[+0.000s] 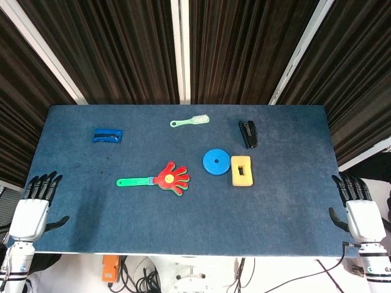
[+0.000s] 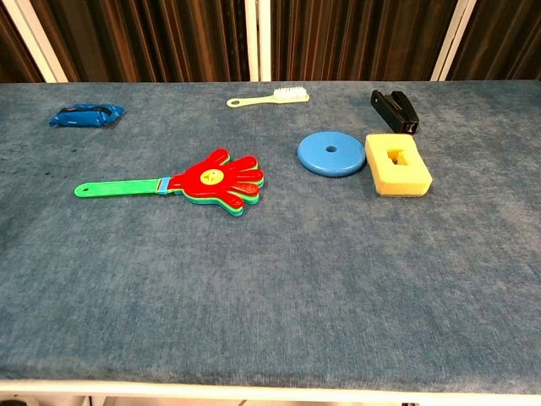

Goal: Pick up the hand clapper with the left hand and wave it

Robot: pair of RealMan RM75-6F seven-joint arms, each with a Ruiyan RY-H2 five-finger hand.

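Hand clapper [image 1: 156,179] lies flat on the bench [image 1: 293,201], centre-left of frame, green handle pointing left. My left robot hand [image 1: 38,201] rests released at lower left, holding nothing. Looks light, stiff plastic with loose leaves; I'd grasp the thin handle.

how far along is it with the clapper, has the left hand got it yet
Nothing done yet. The hand clapper lies flat on the table, green handle toward the robot's left. The left hand rests open at the table's near-left edge, holding nothing; the right hand likewise. Reaching, grasping, lifting and waving all remain.
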